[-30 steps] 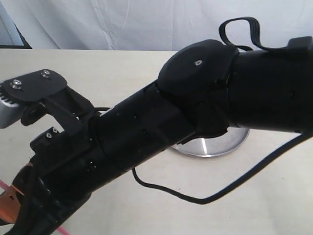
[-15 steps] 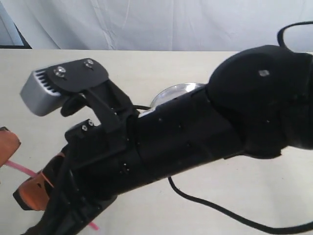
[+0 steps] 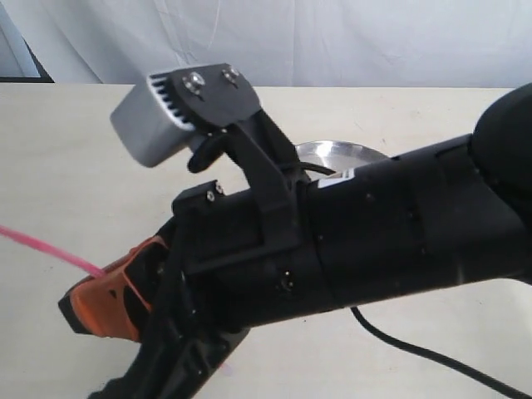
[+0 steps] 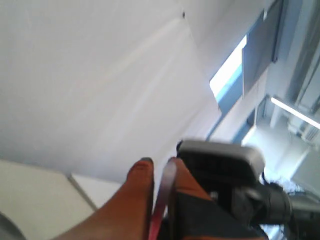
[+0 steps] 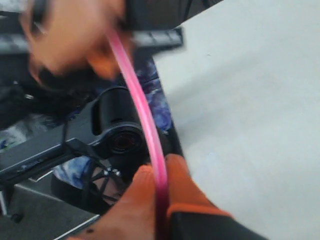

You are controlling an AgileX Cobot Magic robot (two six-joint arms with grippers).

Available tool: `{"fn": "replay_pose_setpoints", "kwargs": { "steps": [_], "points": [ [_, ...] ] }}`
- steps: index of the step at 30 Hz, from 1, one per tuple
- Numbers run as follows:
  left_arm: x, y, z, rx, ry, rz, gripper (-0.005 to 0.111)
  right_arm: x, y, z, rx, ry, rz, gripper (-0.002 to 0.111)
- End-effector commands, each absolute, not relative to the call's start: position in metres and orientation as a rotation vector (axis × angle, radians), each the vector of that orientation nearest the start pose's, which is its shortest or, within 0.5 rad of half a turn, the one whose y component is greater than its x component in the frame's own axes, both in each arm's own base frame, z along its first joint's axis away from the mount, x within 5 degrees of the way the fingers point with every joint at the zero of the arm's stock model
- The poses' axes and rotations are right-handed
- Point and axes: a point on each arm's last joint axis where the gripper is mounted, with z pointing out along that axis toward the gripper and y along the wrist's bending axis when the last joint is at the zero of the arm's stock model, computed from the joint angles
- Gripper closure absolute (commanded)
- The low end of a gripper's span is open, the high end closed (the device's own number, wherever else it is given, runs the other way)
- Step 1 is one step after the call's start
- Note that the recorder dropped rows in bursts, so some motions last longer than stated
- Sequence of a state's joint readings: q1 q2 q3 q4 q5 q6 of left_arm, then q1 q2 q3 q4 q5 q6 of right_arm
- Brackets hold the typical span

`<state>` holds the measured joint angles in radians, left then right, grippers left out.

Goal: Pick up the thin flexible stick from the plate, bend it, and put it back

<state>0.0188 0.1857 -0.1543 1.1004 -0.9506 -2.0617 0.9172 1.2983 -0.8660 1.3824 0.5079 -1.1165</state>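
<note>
- Across the exterior view, entering from the right: the black right arm (image 3: 391, 233), filling most of the frame, with a grey wrist camera (image 3: 150, 129) bracketed on top of it.
- Right fingers (image 3: 108, 299): orange, at the lower left of the exterior view, clenched on the thin flexible stick (image 3: 50, 248). The right wrist view shows the same fingers (image 5: 150, 185) pressed together with the stick (image 5: 142, 110) pinched between them.
- Thin flexible stick: pink-red, lifted off the surface (image 3: 66, 166). It runs from the right fingers out past the left edge of the exterior view. In the right wrist view it curves in an arc between the two sets of fingers. Its whitish tip shows faintly just below the right gripper in the exterior view.
- Left fingers (image 4: 145, 180): orange, pointing up toward the white backdrop, drawn close together with the stick (image 4: 160, 210) gripped in the narrow slot between them. They are blurred in the right wrist view (image 5: 75, 35).
- Plate (image 3: 332, 154): shiny silver, resting on the surface behind the right arm, mostly hidden, well apart from the stick.
- Black cable (image 3: 432, 359): lies on the surface at the lower right.
- White backdrop (image 3: 332, 41): hangs behind the surface.
</note>
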Motion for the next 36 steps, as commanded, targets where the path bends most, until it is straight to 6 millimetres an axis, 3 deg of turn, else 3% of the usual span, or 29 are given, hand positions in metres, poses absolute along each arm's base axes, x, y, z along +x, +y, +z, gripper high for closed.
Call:
{"fn": "replay_pose_setpoints", "kwargs": {
  "steps": [1,5,12,17,22,26,32,36],
  "points": [
    [0.027,-0.061,0.31,0.111,1.159,-1.387,0.077,0.137,0.242,0.304,-1.026,1.931,1.163,0.109],
    [0.026,-0.061,0.314,0.131,1.149,-1.364,0.066,0.137,0.242,0.304,-1.026,1.931,1.163,0.109],
    [0.027,-0.063,0.309,0.19,1.19,-1.278,0.066,0.139,0.242,0.305,-0.998,1.933,1.15,0.109],
    [0.037,-0.058,0.302,0.23,1.239,-0.998,0.067,0.146,0.241,0.305,-0.929,1.935,1.087,0.109],
    [0.052,-0.043,0.293,0.12,1.338,-0.711,0.067,0.151,0.237,0.31,-0.85,1.921,1.036,0.109],
    [0.053,-0.045,0.294,0.061,1.346,-0.84,0.069,0.15,0.234,0.315,-0.834,1.901,1.03,0.109],
    [0.052,-0.059,0.295,0.174,1.368,-1.028,0.085,0.15,0.233,0.316,-0.824,1.898,1.029,0.109],
    [0.05,-0.063,0.294,0.22,1.371,-1.071,0.082,0.151,0.234,0.315,-0.827,1.903,1.031,0.109]
  ]
}}
